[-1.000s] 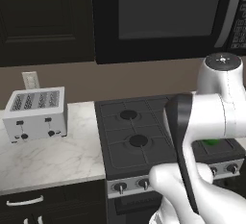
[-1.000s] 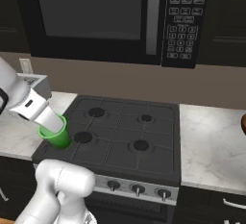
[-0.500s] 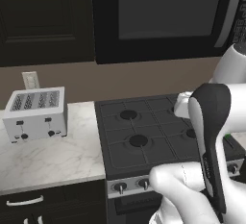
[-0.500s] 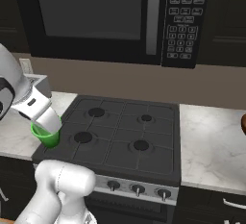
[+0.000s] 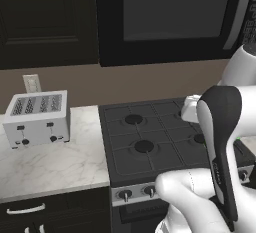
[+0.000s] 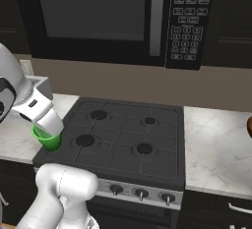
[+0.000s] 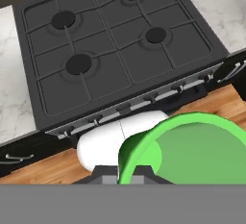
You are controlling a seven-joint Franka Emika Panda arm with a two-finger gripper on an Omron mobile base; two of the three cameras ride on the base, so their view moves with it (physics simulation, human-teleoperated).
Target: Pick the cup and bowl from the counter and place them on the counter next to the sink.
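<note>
Green, the cup [image 6: 46, 138] sits clamped in the closed gripper [image 6: 43, 127], having been drawn back toward the robot, in front of the stove, so the carry to the sink-side counter [image 6: 215, 147] seems underway.

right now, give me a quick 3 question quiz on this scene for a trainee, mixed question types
1. True or false: the gripper is carrying the cup.
2. Multiple choice: in the right base view, the cup appears over
A. the middle of the stovetop
B. the front left corner of the stovetop, by the counter
C. the counter right of the stove
3. Short answer: which appliance stands on the counter left of the stove in the left base view?

Key
1. True: it is shut on the green cup.
2. B
3. The toaster, below a wall outlet.
</note>
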